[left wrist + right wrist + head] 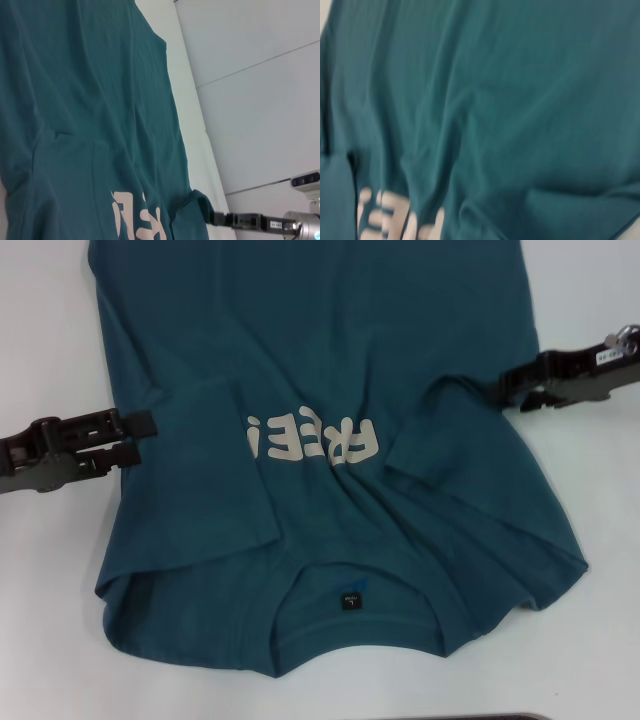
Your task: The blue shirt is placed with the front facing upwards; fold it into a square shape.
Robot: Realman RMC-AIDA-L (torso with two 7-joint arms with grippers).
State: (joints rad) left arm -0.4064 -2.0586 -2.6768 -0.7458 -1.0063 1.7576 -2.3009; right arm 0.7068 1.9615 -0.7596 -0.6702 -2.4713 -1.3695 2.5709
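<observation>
The blue shirt (330,370) lies front up on the white table, its cream lettering (312,438) upside down to me and its collar with the dark neck label (351,600) nearest me. Both sleeves are folded inward over the body. My left gripper (142,436) sits at the shirt's left side edge, its tip just over the cloth. At the right side edge, my right gripper (512,390) is partly open at the fabric, and creases run from it toward the lettering. The left wrist view shows the right gripper (214,218) at a raised curl of cloth.
White table (45,330) shows on both sides of the shirt. A dark strip (480,717) lies at the near table edge. In the left wrist view a pale wall (260,100) rises behind the table.
</observation>
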